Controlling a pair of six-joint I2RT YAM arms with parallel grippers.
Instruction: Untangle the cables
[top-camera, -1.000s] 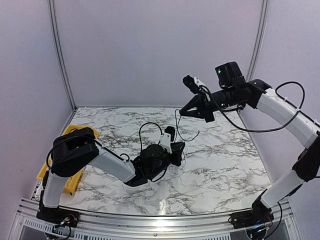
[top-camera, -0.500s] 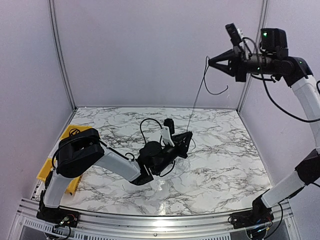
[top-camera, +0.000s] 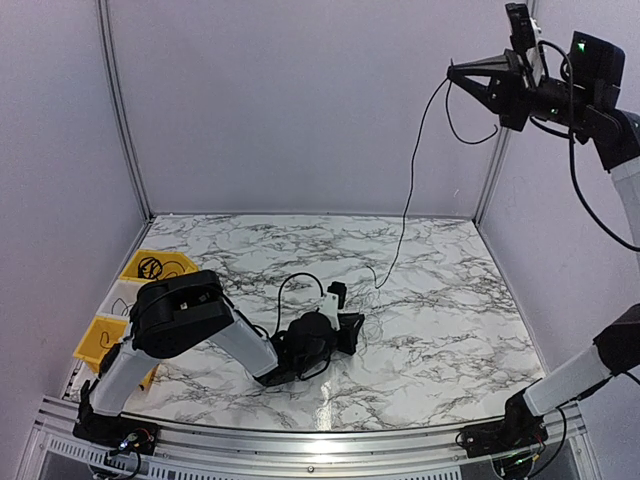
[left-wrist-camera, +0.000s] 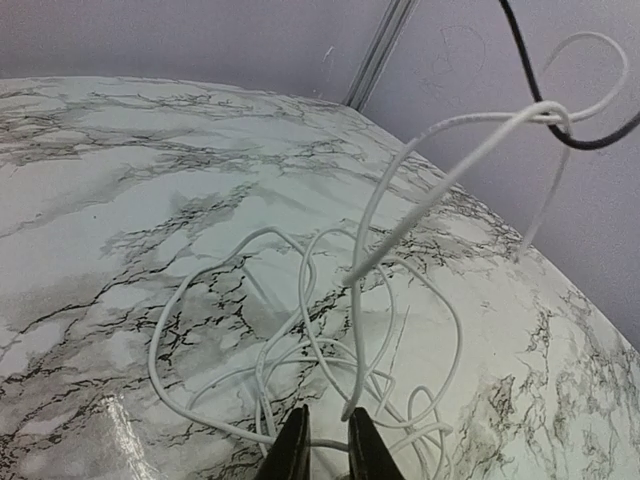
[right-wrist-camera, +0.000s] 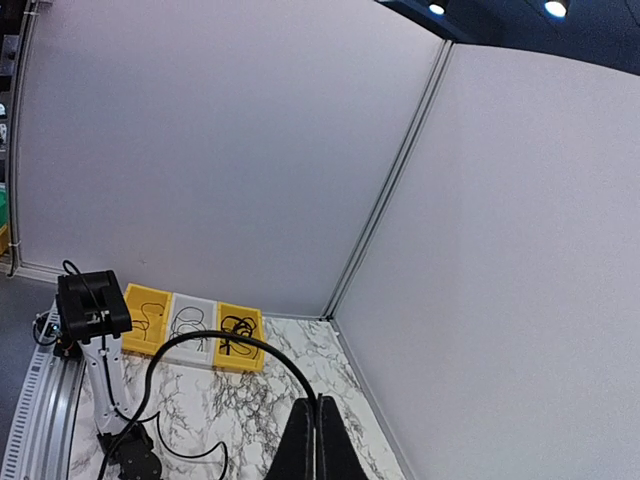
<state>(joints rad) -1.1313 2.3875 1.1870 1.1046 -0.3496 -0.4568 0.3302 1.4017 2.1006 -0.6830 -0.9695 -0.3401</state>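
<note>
Hanging limp from the right gripper (top-camera: 458, 72), which is clamped on it high above the table's (top-camera: 470, 330) far right corner, the black cable (top-camera: 407, 200) trails to the table's middle. There the left gripper (left-wrist-camera: 325, 450) sits nearly closed among white cables (left-wrist-camera: 300, 330), perhaps pinching one; I cannot tell. Light, floppy: grip single strands.

Two arms (top-camera: 240, 340), two yellow trays (top-camera: 135, 268), one white tray (top-camera: 118, 296), one black cable (top-camera: 408, 195) aloft, one white tangle (left-wrist-camera: 355, 290).
</note>
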